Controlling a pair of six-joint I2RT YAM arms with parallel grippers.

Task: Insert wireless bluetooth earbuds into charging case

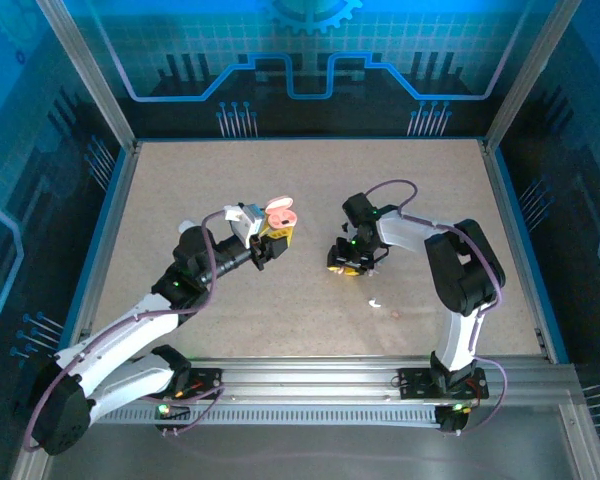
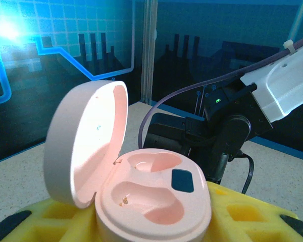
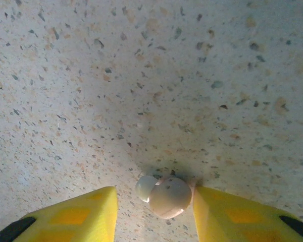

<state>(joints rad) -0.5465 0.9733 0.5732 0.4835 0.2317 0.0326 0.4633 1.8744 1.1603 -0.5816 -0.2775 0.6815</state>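
My left gripper is shut on the open pink charging case and holds it above the table. In the left wrist view the case sits between the yellow fingers with its lid swung up to the left; both sockets are empty. My right gripper points down at the table, open. In the right wrist view a pinkish earbud with a whitish tip lies between its fingers. The earbud touches the right finger, with a gap on the left.
Two more tiny earbuds lie on the speckled table near the right arm, one whitish and one pinkish. Blue-lit walls and an aluminium frame enclose the table. The right arm's wrist hangs well to the right of the held case.
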